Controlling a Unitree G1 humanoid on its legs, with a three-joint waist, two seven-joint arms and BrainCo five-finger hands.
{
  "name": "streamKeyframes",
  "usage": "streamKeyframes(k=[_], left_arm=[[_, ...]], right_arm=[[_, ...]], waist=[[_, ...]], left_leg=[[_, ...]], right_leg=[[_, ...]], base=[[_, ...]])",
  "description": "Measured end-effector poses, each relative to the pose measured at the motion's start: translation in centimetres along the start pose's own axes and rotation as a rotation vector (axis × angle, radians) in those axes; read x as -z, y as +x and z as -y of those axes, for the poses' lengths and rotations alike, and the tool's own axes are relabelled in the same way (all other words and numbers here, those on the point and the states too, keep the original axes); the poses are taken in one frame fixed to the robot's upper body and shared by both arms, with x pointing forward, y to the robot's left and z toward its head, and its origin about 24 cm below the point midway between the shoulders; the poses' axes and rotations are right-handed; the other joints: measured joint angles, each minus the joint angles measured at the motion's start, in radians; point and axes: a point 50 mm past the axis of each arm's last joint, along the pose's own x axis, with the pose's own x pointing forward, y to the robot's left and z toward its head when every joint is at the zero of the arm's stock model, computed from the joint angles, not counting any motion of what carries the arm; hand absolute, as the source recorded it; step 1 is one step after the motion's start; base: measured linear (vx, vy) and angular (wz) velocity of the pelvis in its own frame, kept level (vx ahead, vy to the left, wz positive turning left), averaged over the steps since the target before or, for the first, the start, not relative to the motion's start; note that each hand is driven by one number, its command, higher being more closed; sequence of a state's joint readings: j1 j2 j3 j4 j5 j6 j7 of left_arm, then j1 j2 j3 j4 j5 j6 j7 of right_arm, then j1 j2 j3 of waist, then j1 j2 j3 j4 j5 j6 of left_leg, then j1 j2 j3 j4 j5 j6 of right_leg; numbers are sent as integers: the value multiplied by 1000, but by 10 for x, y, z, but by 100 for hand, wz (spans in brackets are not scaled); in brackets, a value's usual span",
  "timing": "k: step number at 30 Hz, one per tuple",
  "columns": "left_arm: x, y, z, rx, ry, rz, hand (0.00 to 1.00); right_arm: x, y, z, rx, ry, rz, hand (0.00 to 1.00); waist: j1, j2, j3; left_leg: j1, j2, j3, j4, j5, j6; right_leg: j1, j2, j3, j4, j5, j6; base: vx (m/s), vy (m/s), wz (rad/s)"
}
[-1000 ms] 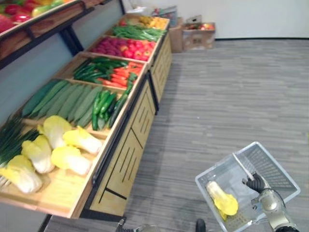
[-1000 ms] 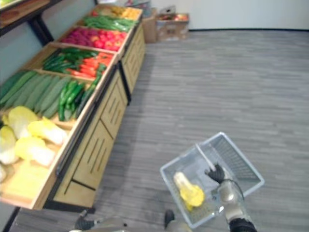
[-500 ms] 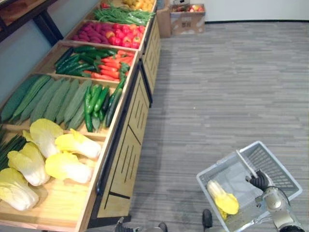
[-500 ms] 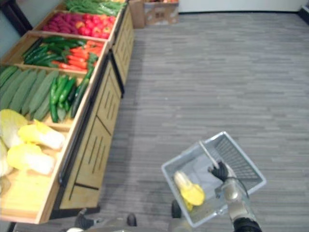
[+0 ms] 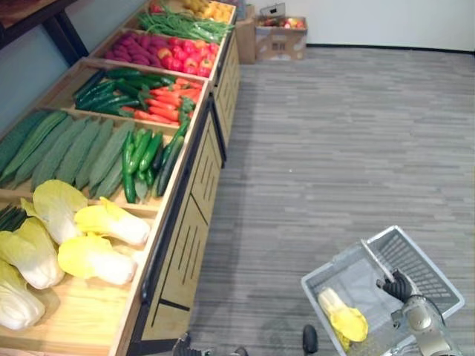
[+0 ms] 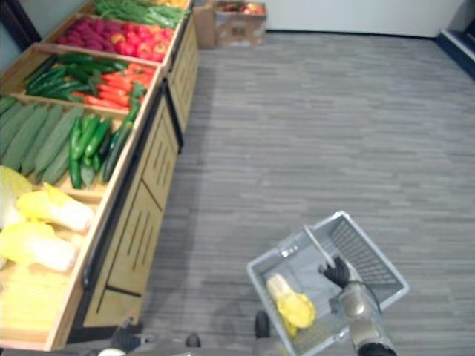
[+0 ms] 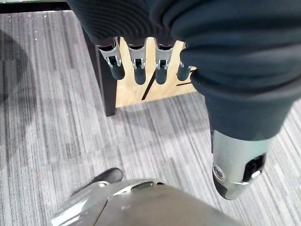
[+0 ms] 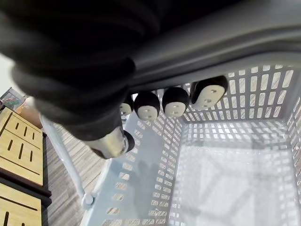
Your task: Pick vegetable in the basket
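The right hand (image 5: 398, 285) was clenched round the handle (image 5: 373, 258) of the basket (image 5: 427, 261), which held a cabbage (image 5: 345, 319). The left hand (image 7: 162, 70) hung loose and empty above the floor (image 7: 47, 117).

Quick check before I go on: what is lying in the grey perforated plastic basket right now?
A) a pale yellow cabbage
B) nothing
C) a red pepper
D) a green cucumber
A: one pale yellow cabbage lies on the bottom of the grey perforated plastic basket, which the right hand carries by its handle.
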State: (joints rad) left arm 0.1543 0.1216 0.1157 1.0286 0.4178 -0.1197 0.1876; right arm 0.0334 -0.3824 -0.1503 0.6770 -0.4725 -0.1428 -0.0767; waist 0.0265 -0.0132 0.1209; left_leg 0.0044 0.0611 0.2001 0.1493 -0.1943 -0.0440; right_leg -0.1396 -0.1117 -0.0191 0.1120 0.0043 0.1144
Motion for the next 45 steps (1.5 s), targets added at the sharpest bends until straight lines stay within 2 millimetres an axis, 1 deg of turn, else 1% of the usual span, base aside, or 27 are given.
streamKeyframes(k=[2, 6, 7, 8, 10, 11, 13, 14, 15, 16, 17, 18, 21, 22, 23, 25, 26, 28, 29, 31, 36, 38, 39, 40, 42, 43, 45], left_arm=[[1, 0, 1, 7, 14, -1, 0], [8, -2, -3, 1, 33, -12, 0], [9, -2, -5, -3, 36, -16, 0], [9, -1, -9, -11, 38, -16, 0], [9, -1, -10, -17, 32, -19, 0], [10, -1, -11, -24, 23, -29, 0], [9, 0, -13, -33, 18, -32, 0], [8, 1, -14, -36, 17, -30, 0], [8, 1, -16, -44, 11, -34, 0], [5, 2, -12, -37, -1, -31, 0], [3, 1, -8, -30, -11, -28, 0], [-2, 2, -4, -23, -21, -13, 0], [-8, 3, 1, -13, -33, 3, 0], [-9, 2, 4, -8, -39, 4, 0], [-12, 2, 6, -6, -51, 11, 0], [-13, 2, 5, -11, -54, 19, 0], [-17, 3, 3, -19, -58, 38, 0], [-21, 3, 1, -37, -66, 62, 0], [-24, 3, 0, -49, -70, 74, 0], [-27, 3, -2, -59, -73, 87, 0], [-18, 1, 1, -64, -80, 60, 0], [-11, -2, 5, -55, -81, 36, 0], [-4, -5, 8, -47, -82, 14, 0], [0, -5, 5, -57, -75, 0, 0], [6, -5, 0, -68, -68, -16, 0], [8, -5, 0, -65, -68, -24, 0], [9, -6, 1, -60, -58, -27, 0]], right_arm=[[0, 1, 5, 30, 22, -10, 100], [0, 1, 1, 26, 36, -13, 100], [-1, 1, 0, 26, 41, -10, 100], [-2, 1, -1, 26, 44, -8, 100], [-2, 1, 1, 31, 48, -9, 100], [-2, 1, 2, 39, 53, -12, 100], [0, 1, 4, 53, 66, -26, 100], [2, 1, 5, 61, 72, -36, 100], [4, 1, 7, 68, 76, -45, 100], [7, 0, 10, 87, 85, -64, 100], [8, 0, 12, 93, 86, -69, 100], [6, 2, 12, 94, 89, -63, 100], [1, 3, 7, 84, 104, -49, 100], [3, 2, 7, 84, 103, -54, 100], [7, -1, 6, 80, 96, -62, 100], [9, -2, 4, 75, 87, -66, 100], [10, -3, 3, 76, 84, -68, 100], [12, -4, 3, 73, 84, -78, 100], [14, -5, 4, 76, 85, -83, 100], [17, -6, 7, 92, 94, -95, 100], [20, -6, 13, 129, 103, -105, 100], [22, -8, 14, 133, 98, -112, 100], [26, -9, 13, 123, 88, -123, 100], [22, -9, 0, 85, 88, -118, 100], [10, -5, -6, 55, 71, -70, 100], [3, -1, -5, 56, 67, -47, 100], [-3, 2, -5, 56, 66, -26, 100]], waist=[[-1, -3, 22], [-26, -7, 57], [-27, 0, 53], [-25, -5, 53], [-26, -8, 55], [-25, -15, 58], [-26, -23, 69], [-28, -26, 72], [-33, -27, 79], [-43, 3, 74], [-48, 28, 72], [-45, 72, 60], [-50, 70, 62], [-50, 70, 62], [-45, 67, 64], [-33, 54, 73], [-20, 53, 74], [-9, 50, 76], [-3, 49, 76], [2, 46, 78], [-1, 52, 72], [2, 85, 61], [9, 116, 47], [23, 71, 55], [42, 23, 52], [49, 8, 51], [59, 6, 49]], left_leg=[[9, 10, 7, 51, -45, 27], [103, -3, 7, 41, -62, 60], [120, -6, 7, 23, -60, 64], [117, -6, 7, 6, -58, 67], [112, -7, 6, -3, -56, 63], [116, -7, 0, -12, -58, 44], [137, -8, -13, -20, -70, 7], [148, -8, -19, -23, -79, -7], [174, 1, -33, -25, -103, -36], [180, 46, -52, -25, -124, -63], [183, 76, -63, -23, -128, -72], [186, 115, -86, -4, -106, -92], [77, 140, -174, 265, 4, -109], [40, 140, -196, 361, 68, -115], [-14, 139, -218, 503, 226, -117], [-64, 146, -216, 641, 321, -113], [-119, 150, -205, 746, 250, -107], [-180, 158, -166, 781, 166, -89], [-206, 159, -144, 737, 129, -80], [-232, 152, -120, 604, 120, -79], [-204, 75, -175, -11, 152, -93], [-207, 77, -211, -135, 166, -102], [-203, 87, -224, -137, 221, -96], [-191, 49, -203, -112, 206, -77], [-193, -2, -175, -84, 169, -49], [-193, -28, -153, -59, 145, -34], [-183, -51, -129, -37, 102, -13]], right_leg=[[-150, -14, -24, 360, -20, -15], [-192, -76, -98, 548, 3, -42], [-188, -83, -125, 492, -7, -57], [-185, -78, -145, 338, -2, -51], [-186, -77, -145, 204, 14, -38], [-178, -79, -134, 36, 36, -6], [-167, -91, -133, -86, 47, 11], [-166, -96, -133, -99, 47, 11], [-162, -93, -131, -83, 114, -6], [-170, -62, -141, -27, 169, -18], [-177, -38, -154, 4, 149, -42], [-187, -1, -171, 52, 103, -80], [-150, 5, -205, 128, 19, -117], [-121, 3, -214, 137, -7, -122], [-62, 1, -221, 134, -44, -131], [-4, -1, -223, 118, -81, -141], [31, 0, -223, 109, -101, -149], [87, -2, -229, 81, -121, -157], [117, -7, -237, 66, -125, -146], [151, -25, -253, 52, -134, -136], [184, -66, -283, 20, -148, -71], [207, -44, -302, -4, -157, -31], [231, -30, -299, -10, -172, 0], [253, -62, -288, -20, -171, 6], [259, -111, -236, -40, -168, 13], [261, -140, -200, -43, -149, 45], [248, -172, -158, -5, -136, 65]], base=[[-82, 32, -13], [-24, 66, 3], [87, 66, 3], [137, 41, 0], [190, -30, 4], [313, -104, 5], [343, -150, 17], [380, -217, 31], [497, -291, 39], [445, -266, 42], [520, -262, 26], [527, -300, 3], [447, -294, 14], [583, -348, 35], [400, -226, 20], [360, -175, 9], [330, -143, 3], [290, -108, 4], [261, -74, 7], [271, 18, 18], [226, 177, 21], [231, 278, 22], [309, 337, 12], [303, 311, 5], [285, 243, -12], [268, 220, -24], [236, 193, -32]])
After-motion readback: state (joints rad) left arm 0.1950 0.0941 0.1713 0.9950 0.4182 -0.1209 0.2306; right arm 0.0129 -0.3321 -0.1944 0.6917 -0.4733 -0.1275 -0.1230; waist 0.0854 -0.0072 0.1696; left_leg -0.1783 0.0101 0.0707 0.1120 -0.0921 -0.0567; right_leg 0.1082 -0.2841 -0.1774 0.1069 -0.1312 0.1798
